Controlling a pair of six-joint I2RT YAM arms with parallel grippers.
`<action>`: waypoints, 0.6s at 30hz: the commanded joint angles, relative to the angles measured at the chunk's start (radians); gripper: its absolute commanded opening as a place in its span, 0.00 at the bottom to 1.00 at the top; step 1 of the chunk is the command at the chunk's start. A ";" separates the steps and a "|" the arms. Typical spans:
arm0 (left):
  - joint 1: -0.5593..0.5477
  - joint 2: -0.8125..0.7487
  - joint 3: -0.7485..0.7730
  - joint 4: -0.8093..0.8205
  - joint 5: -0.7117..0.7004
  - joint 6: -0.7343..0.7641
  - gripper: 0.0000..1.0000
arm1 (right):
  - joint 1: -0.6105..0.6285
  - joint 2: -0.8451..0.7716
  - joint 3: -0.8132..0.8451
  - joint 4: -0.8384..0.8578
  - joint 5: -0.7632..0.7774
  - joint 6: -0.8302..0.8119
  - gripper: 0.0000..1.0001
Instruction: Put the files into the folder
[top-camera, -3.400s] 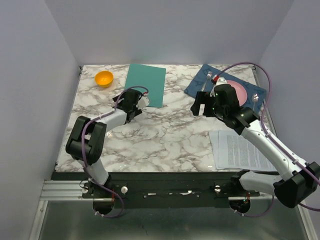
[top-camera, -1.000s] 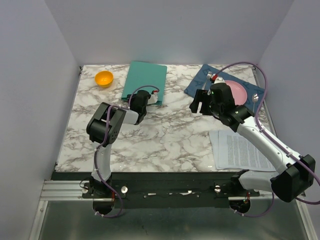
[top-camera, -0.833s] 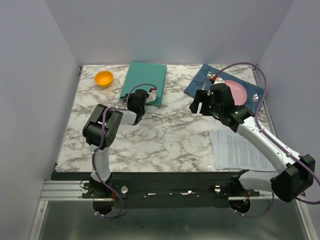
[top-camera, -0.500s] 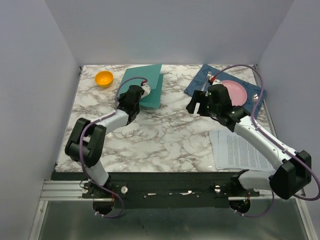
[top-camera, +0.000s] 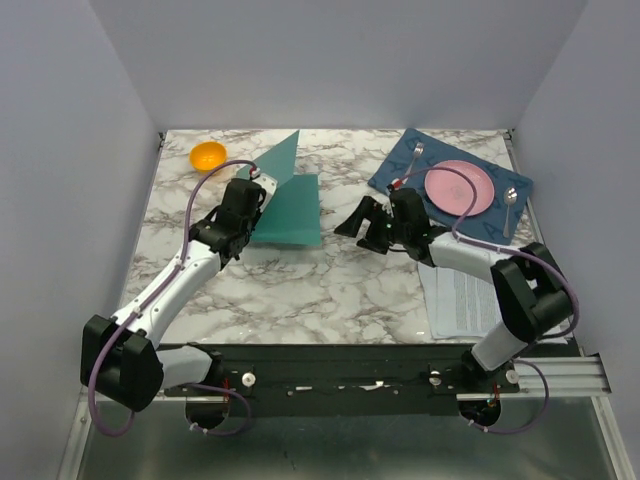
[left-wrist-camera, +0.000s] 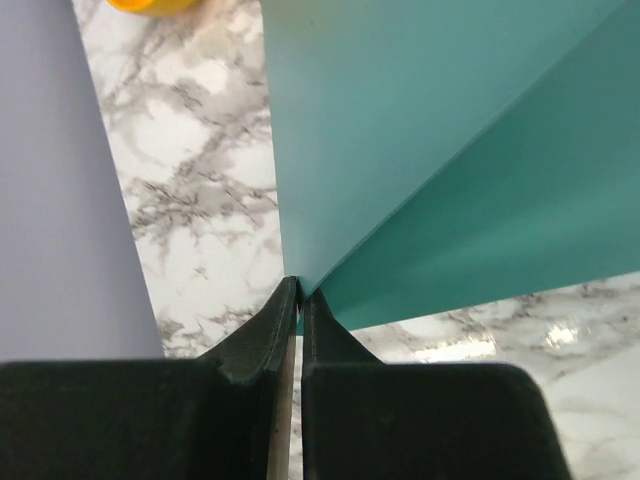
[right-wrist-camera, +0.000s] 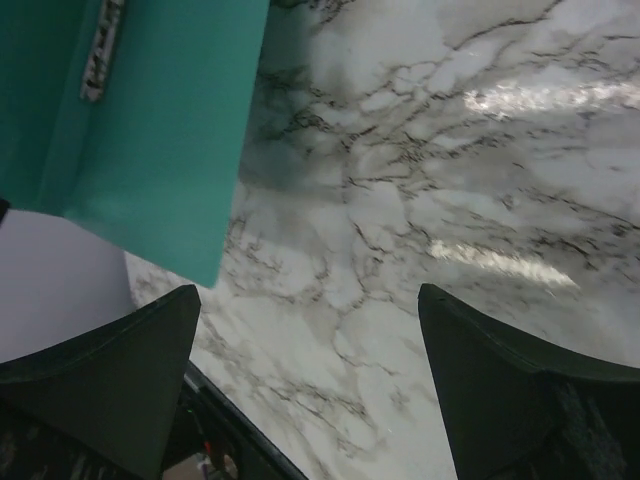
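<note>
1. Left gripper (left-wrist-camera: 298, 292): mine, clenched on a corner of the folder's (top-camera: 292, 210) top cover. The cover is lifted steeply; the back leaf is also raised off the table (top-camera: 330, 285).
2. Right gripper (top-camera: 352, 222): mine, jaws spread wide, holding nothing. It is low over bare marble just right of the folder's near right corner, not touching it.
3. Files (top-camera: 470, 300): flat at the near right table edge, well apart from the folder and both grippers.
4. Room: open marble between folder and files. Orange bowl (top-camera: 208, 157) stands left of the folder. Dark blue placemat (top-camera: 400, 172) with pink plate (top-camera: 458, 187) lies at far right.
5. Change: one second ago the cover was barely lifted. My right gripper hung by the placemat; it has since swung left and down.
</note>
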 joint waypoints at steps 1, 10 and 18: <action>-0.005 -0.038 -0.015 -0.155 0.076 -0.102 0.10 | 0.029 0.117 0.015 0.342 -0.138 0.210 0.99; -0.005 -0.089 -0.032 -0.195 0.106 -0.136 0.10 | 0.082 0.354 0.145 0.418 -0.175 0.322 0.96; -0.005 -0.118 -0.026 -0.230 0.119 -0.147 0.10 | 0.087 0.434 0.145 0.473 -0.189 0.361 0.93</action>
